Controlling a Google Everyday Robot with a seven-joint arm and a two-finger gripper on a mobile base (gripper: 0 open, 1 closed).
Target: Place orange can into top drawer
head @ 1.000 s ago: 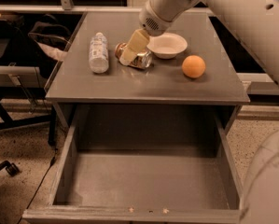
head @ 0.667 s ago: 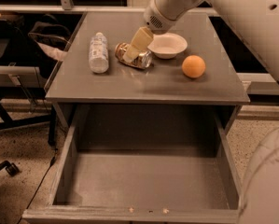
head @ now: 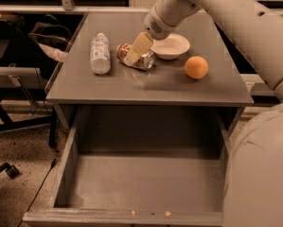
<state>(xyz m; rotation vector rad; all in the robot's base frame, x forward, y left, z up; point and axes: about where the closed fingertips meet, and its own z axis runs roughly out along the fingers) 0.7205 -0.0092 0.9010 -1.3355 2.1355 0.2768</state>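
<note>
We found the small orange-gold metal can (head: 124,51) on its side on the grey cabinet surface (head: 145,85), w/ the cream robot hand (head: 132,56) at it; grip: cannot tell. The wide grey top drawer (head: 145,183) stood open, empty. Lift, transfer & release not yet done.

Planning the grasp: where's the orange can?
Camera view: the orange can lies on the cabinet top, between the water bottle and the white bowl, with the gripper at it.
</note>
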